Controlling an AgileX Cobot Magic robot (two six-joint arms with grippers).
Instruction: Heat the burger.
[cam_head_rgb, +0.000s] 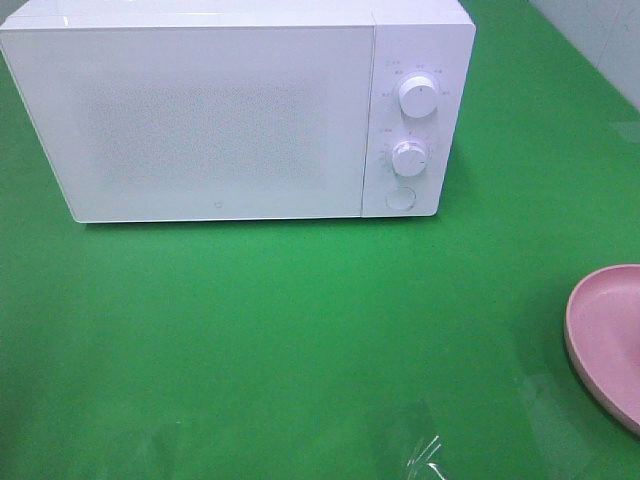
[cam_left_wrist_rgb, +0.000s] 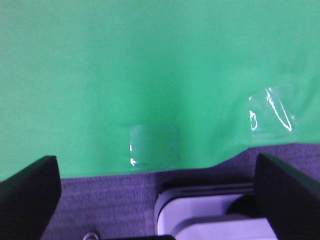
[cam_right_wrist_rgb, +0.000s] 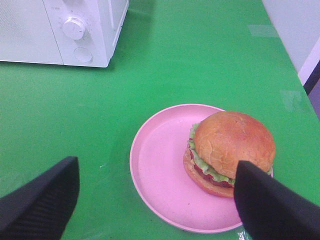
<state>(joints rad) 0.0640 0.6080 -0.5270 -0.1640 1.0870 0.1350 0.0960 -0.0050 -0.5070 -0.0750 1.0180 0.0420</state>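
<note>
The burger (cam_right_wrist_rgb: 232, 149), with a golden-brown bun, green lettuce and red tomato, sits on a pink round plate (cam_right_wrist_rgb: 160, 170). Only the plate's edge (cam_head_rgb: 605, 340) shows at the right border of the exterior high view; the burger is out of that view. The white microwave (cam_head_rgb: 220, 110) stands at the back with its door shut; it also shows in the right wrist view (cam_right_wrist_rgb: 65, 30). My right gripper (cam_right_wrist_rgb: 155, 202) is open, its dark fingers (cam_right_wrist_rgb: 40, 205) spread above the plate's near side. My left gripper (cam_left_wrist_rgb: 160, 200) is open over the green cloth's edge.
The microwave has two knobs (cam_head_rgb: 417, 97) and a round button (cam_head_rgb: 400, 197) on its right panel. Green cloth (cam_head_rgb: 300, 340) covers the table. Clear tape patches (cam_left_wrist_rgb: 270, 115) lie on the cloth. A white device (cam_left_wrist_rgb: 200, 215) sits below the table edge in the left wrist view.
</note>
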